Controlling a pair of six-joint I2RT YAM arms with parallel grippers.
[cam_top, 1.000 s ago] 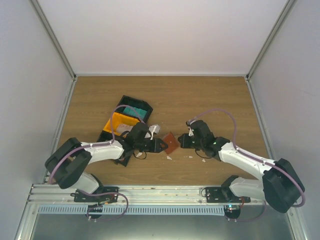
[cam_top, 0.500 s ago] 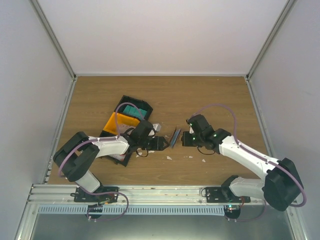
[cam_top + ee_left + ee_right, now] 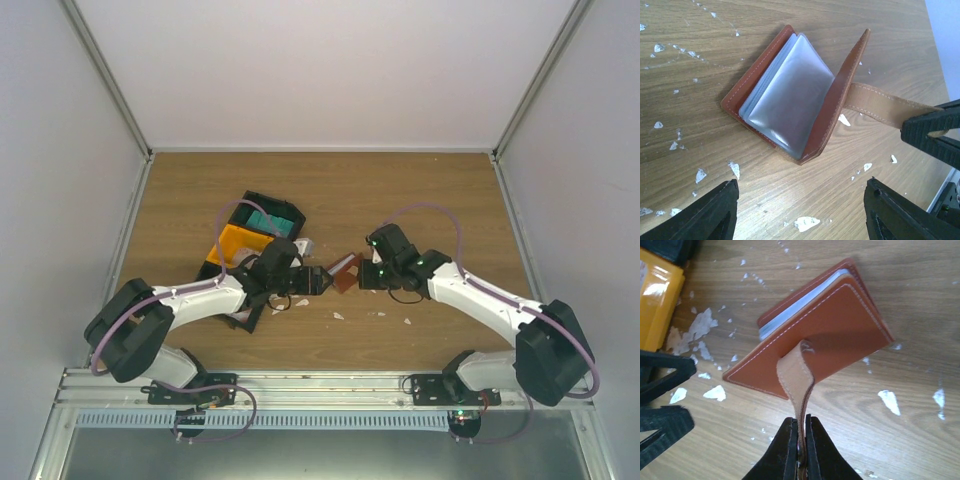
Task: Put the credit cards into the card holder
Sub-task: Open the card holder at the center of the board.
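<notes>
Your card holder (image 3: pixel 343 272) lies half open near the middle of the table (image 3: pixel 420 190), a little toward its front edge. One cover is flat on the wood and the other is raised, with clear sleeves showing between them. Your right gripper (image 3: pixel 800 426) pinches its tan strap (image 3: pixel 795 377), jaws closed tight on it. Your left gripper (image 3: pixel 800 212) faces the holder from the other side, jaws wide, gripping nothing. Teal credit cards (image 3: pixel 265 218) sit in a black bin (image 3: pixel 250 197) toward the table's left edge, beside a yellow bin (image 3: pixel 238 243).

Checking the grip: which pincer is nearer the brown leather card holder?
Right. The right pincer is shut on the brown leather card holder by its strap; the left pincer is open beside it, not touching.
</notes>
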